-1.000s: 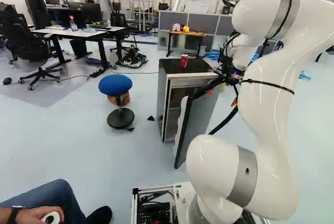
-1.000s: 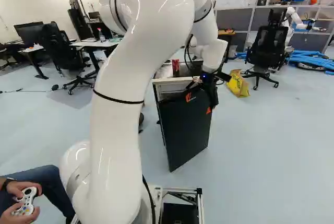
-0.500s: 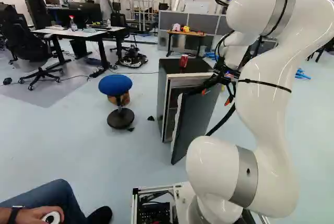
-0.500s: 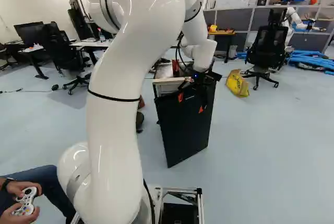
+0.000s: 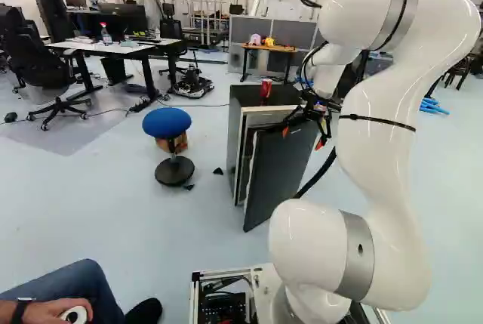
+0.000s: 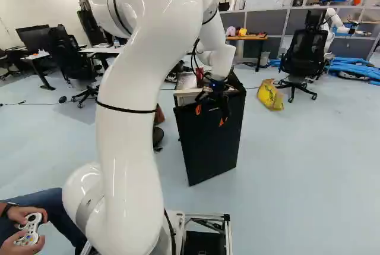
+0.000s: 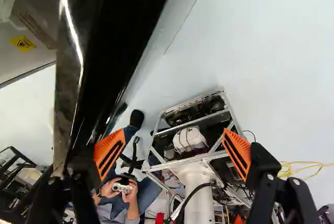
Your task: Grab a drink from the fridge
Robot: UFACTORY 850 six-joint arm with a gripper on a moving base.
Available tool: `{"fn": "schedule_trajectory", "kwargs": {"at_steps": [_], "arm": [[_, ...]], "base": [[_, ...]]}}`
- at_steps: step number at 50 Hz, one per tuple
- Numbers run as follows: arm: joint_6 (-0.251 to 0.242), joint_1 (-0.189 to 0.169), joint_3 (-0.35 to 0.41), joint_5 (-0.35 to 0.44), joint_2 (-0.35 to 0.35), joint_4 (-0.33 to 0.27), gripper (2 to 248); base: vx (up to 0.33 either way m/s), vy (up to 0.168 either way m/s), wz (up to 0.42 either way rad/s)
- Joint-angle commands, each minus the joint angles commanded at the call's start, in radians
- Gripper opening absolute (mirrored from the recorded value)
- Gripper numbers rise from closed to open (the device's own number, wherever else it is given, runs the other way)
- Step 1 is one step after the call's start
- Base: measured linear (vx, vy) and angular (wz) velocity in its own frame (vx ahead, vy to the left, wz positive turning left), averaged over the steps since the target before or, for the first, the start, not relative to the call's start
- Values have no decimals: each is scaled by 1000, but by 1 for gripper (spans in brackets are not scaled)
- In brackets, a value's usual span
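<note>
A red can [image 5: 266, 88] is noted on top of the fridge [image 5: 235, 143]; its door [image 6: 211, 142] stands ajar. The gripper [image 6: 210, 116] is found wide open near the door, nothing held. A yellow label [image 7: 22, 43] is shown only in the wrist view.

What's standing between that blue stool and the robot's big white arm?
The fridge, its door partly open, stands between the stool and the arm in the left base view.

Cameras left and right behind the arm [image 5: 377, 150], one at its wrist.
Base views face ahead, slightly down, sharing the fridge door [image 6: 208, 142]; the wrist view, close to it, looks down at the base [image 7: 182, 162].
</note>
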Motion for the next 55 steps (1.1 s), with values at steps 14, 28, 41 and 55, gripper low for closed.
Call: {"fn": "schedule_trajectory", "kwargs": {"at_steps": [14, 28, 41, 55], "arm": [[0, 42, -3, 16, -2, 0, 247], [0, 74, 0, 38, 0, 0, 247], [0, 103, 0, 72, 0, 0, 247], [0, 134, -2, 109, -1, 0, 247]], "base": [[0, 0, 0], [0, 0, 0], [0, 0, 0], [0, 0, 0]]}}
